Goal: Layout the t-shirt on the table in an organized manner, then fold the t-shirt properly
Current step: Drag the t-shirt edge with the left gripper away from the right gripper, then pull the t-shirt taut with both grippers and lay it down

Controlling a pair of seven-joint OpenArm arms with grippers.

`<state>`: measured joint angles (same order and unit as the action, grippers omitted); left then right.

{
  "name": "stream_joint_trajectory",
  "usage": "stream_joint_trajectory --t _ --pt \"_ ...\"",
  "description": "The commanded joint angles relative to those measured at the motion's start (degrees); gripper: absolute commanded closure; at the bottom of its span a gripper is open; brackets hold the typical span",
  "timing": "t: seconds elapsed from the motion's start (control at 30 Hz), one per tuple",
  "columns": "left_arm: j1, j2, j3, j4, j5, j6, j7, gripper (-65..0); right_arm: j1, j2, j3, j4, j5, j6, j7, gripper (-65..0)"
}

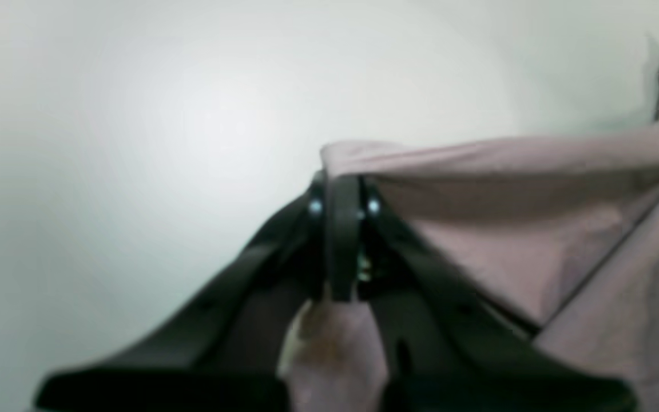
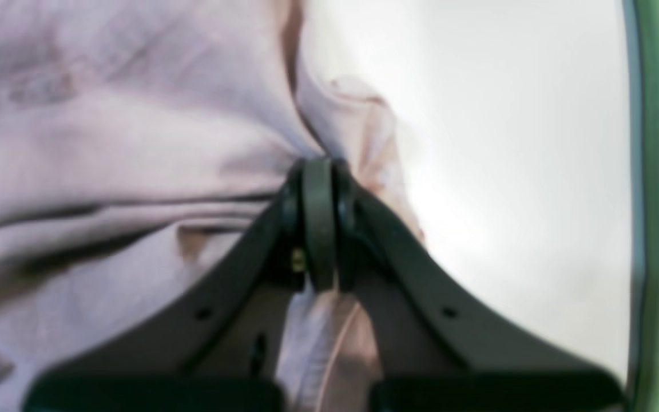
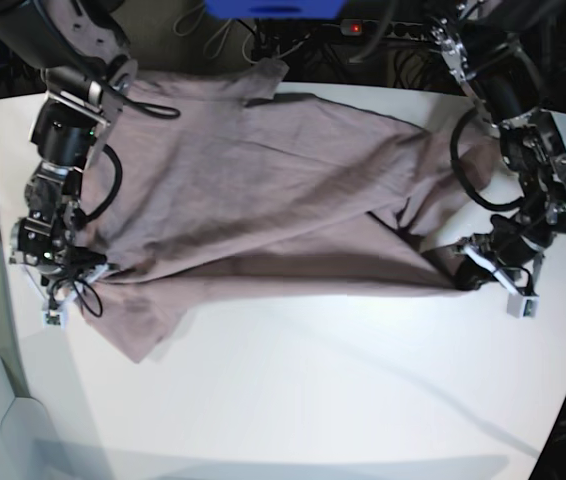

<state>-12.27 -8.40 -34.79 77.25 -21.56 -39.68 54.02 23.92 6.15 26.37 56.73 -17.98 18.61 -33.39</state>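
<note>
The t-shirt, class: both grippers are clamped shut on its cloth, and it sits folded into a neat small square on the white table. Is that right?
Not quite. The t-shirt is not folded into a square; the base view shows it spread wide and wrinkled across the table. The rest holds: the left gripper and the right gripper are each shut on its cloth.

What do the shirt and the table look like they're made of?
The t-shirt looks like soft matte woven or knit cloth, likely cotton: it wrinkles and drapes in folds. The table looks like smooth white laminate or painted board, showing a faint sheen.
</note>
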Motion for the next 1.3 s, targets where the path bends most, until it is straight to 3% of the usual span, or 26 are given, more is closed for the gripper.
stream_joint_trajectory --t 0.0,0.13,0.3,0.57,0.67,0.8,0.93,1.07,1.17,1.27 --pt "-1.8 -1.9 1.2 2.1 -1.3 -0.3 -1.1 -0.4 1.4 0.7 0.1 0.9 0.2 -0.4 0.6 0.0" --pt "-3.8 -5.3 7.0 5.7 -1.2 -0.3 -1.8 -0.4 1.4 0.7 0.0 0.9 0.2 -0.4 0.4 0.0" --pt "-8.3 -6.3 9.2 7.4 -0.6 -0.3 -1.8 -0.4 0.1 0.7 -0.2 1.2 0.2 -0.4 0.3 0.0" --pt "-19.0 -3.5 13.5 4.1 13.7 -0.3 -2.2 -0.5 -1.3 0.5 0.0 1.3 0.2 -0.4 0.2 0.0" --pt "-21.9 -2.7 16.5 1.7 18.3 -0.3 -6.1 -0.5 -2.4 0.5 0.1 3.1 0.2 -0.4 0.2 0.0" --pt "-25.0 -2.3 19.7 -4.8 24.5 -0.3 -9.4 -0.5 -5.4 -0.7 -0.2 10.7 0.2 -0.3 0.1 0.0" --pt "-26.8 -2.3 20.1 -11.5 26.4 -0.3 -12.1 -1.0 -8.8 -1.9 -0.2 19.6 0.2 0.0 0.1 0.0" --pt "-27.7 -2.6 19.8 -16.9 26.2 -0.3 -16.0 -12.1 -11.4 -2.9 -0.3 26.1 0.3 0.0 0.1 0.0" --pt "-27.7 -2.7 19.8 -17.9 26.2 -0.3 -16.7 -21.4 -12.2 -2.9 -0.3 27.4 0.3 0.0 0.1 0.0" --pt "-27.7 -2.9 19.8 -18.1 26.2 -0.3 -16.7 -26.8 -12.2 -2.9 -0.3 27.7 0.3 0.0 -1.6 0.0"
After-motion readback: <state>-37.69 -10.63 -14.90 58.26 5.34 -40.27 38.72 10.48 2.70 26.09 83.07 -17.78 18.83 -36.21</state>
